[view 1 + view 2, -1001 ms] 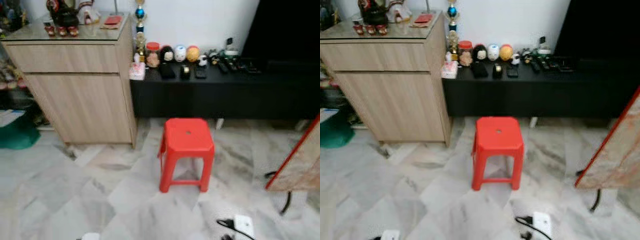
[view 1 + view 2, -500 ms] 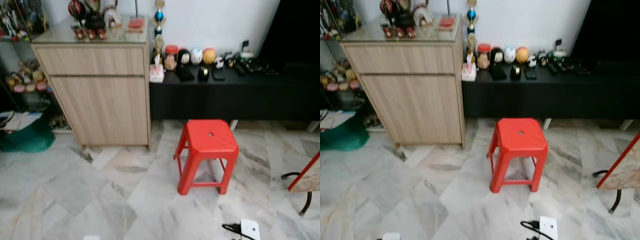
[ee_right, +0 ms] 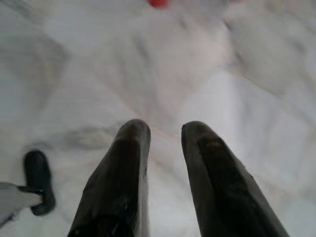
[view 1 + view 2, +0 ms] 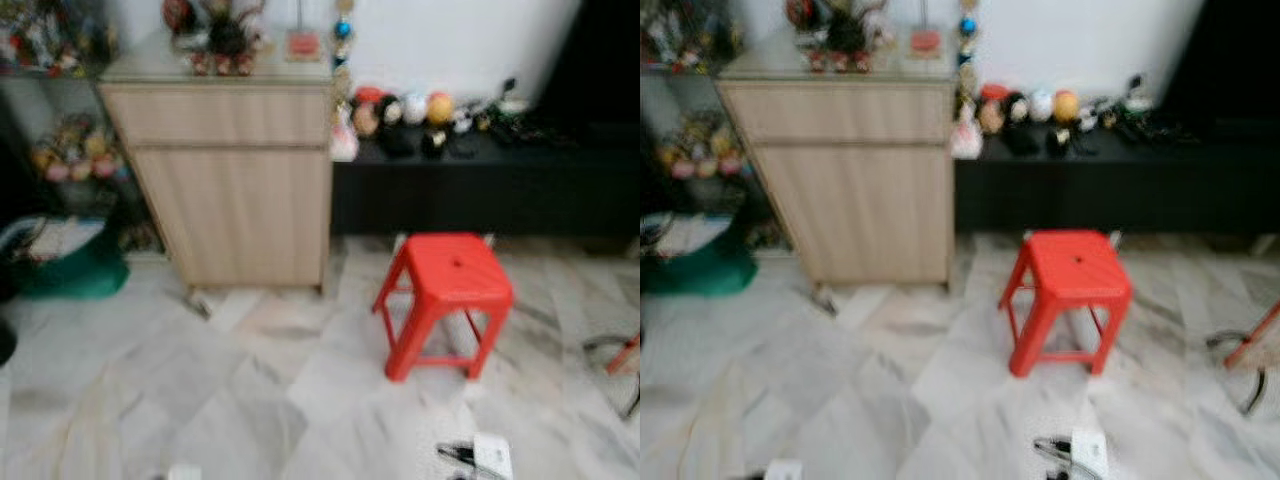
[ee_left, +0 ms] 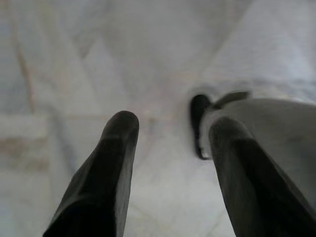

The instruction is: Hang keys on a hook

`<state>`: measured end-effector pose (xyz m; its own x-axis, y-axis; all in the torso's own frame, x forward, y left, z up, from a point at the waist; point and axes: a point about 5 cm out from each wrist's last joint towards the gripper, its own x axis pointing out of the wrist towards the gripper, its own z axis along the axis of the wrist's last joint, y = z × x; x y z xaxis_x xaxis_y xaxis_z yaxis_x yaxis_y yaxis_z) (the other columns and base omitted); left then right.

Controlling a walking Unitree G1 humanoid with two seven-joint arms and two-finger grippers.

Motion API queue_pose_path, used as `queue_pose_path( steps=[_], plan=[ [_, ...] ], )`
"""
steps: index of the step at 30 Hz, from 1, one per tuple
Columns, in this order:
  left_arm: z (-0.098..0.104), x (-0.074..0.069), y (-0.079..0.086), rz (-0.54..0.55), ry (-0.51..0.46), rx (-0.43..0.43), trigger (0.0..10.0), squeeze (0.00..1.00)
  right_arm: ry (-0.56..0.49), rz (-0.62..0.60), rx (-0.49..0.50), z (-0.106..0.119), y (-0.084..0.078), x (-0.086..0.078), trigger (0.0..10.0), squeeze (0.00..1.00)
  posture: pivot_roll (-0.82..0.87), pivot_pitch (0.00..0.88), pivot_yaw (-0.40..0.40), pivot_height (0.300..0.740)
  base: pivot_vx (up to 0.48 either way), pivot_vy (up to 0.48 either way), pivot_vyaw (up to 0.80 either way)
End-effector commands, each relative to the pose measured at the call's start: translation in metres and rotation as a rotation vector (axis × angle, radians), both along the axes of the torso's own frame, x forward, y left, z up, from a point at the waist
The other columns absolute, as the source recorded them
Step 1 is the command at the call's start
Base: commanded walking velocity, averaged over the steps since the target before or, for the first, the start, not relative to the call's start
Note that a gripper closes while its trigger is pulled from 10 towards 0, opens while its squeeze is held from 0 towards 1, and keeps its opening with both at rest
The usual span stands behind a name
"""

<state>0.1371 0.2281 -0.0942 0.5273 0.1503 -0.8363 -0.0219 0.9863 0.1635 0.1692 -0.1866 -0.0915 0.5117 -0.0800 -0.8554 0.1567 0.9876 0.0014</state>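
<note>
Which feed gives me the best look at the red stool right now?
The left eye view: the red stool stands whole on the marble floor, right of the wooden cabinet, though blurred. The right eye view shows the same stool, equally blurred. The right wrist view catches just a red sliver at its edge; the left wrist view looks at floor.

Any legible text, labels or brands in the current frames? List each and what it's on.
None readable; the head views are motion-blurred.
Jar and figurines on the black TV console: any labels too blurred.
Red item on the wooden cabinet: no legible print.
Red plastic stool: no marking visible.
</note>
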Motion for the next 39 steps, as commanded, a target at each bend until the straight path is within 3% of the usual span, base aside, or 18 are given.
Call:
queue_pose_path(
  steps=[1, 21, 39],
  plan=[
    [-0.0039, -0.0058, -0.0071, -0.003, 0.026, -0.018, 10.0, 0.0, -0.011, -0.005, -0.021, 0.0026, -0.0102, 0.0025, 10.0, 0.0, 0.03, 0.0, -0.057, 0.74, 0.0, 0.0, 0.8],
    [-0.0043, -0.0058, -0.0075, 0.002, 0.037, -0.011, 10.0, 0.0, -0.017, 0.106, -0.054, 0.0041, -0.0054, 0.007, 10.0, 0.0, 0.03, 0.0, -0.067, 0.74, 0.0, 0.0, 0.8],
    [-0.0046, -0.0061, -0.0082, 0.018, 0.038, -0.018, 10.0, 0.0, 0.0, 0.109, -0.049, 0.0015, -0.0102, -0.0005, 10.0, 0.0, 0.03, 0.0, -0.075, 0.74, 0.0, 0.0, 0.8]
  ],
)
